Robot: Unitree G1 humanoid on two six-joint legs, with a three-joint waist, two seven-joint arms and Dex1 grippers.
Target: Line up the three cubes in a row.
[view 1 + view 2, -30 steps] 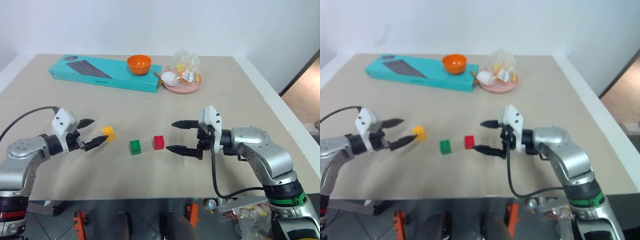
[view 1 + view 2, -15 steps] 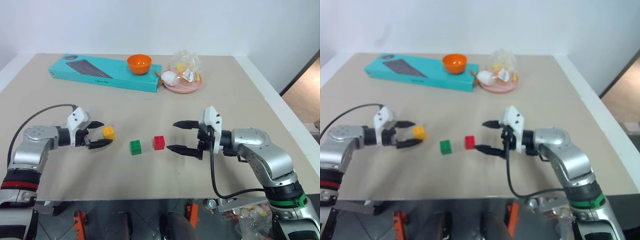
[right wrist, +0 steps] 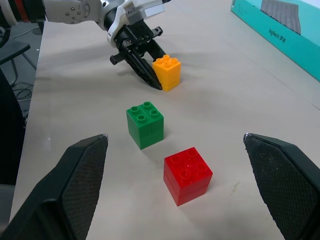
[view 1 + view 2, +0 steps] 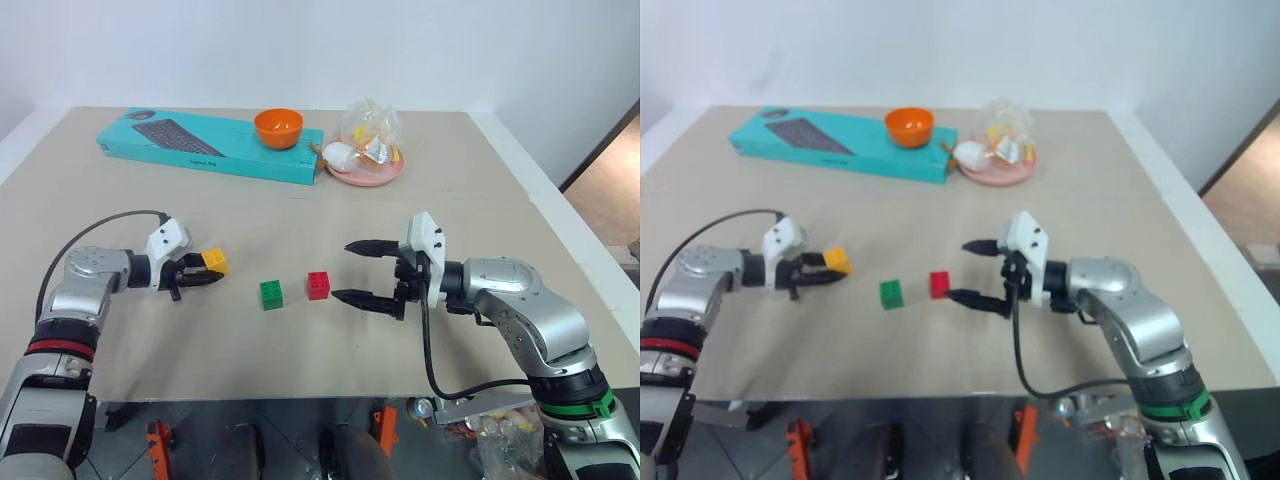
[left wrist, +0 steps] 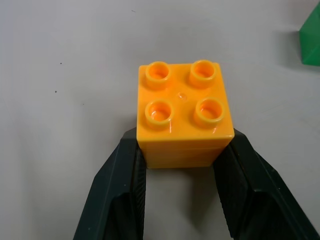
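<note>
So the left gripper (image 4: 205, 275) has its two black fingers (image 5: 122, 185) pinched onto the yellow-orange cube (image 5: 184, 114), one finger against each side of the block, and the block sits studs-up on the tan table (image 4: 300, 215). From the wrist camera you can see the fingers clamp the lower part of the cube's near side, with the four studs on top fully visible. The green cube (image 4: 270, 293) sits a bit to the robot's right of it, and the red cube (image 4: 318, 285) is just beside the green one, further right again, the two close but not touching. All three are upright on the table; the yellow-orange one sits slightly farther back from the table's front edge than the green and red pair, so they don't quite make a straight row. The right gripper (image 4: 356, 272) hangs just to the right of the red cube with its jaws spread wide and nothing between them, pointing toward the cubes. At the back of the table there's a teal keyboard box (image 4: 205, 145) with an orange bowl (image 4: 278, 128) on it, and next to that a pink plate (image 4: 367, 170) holding a crinkly plastic bag (image 4: 368, 130) of stuff.
</note>
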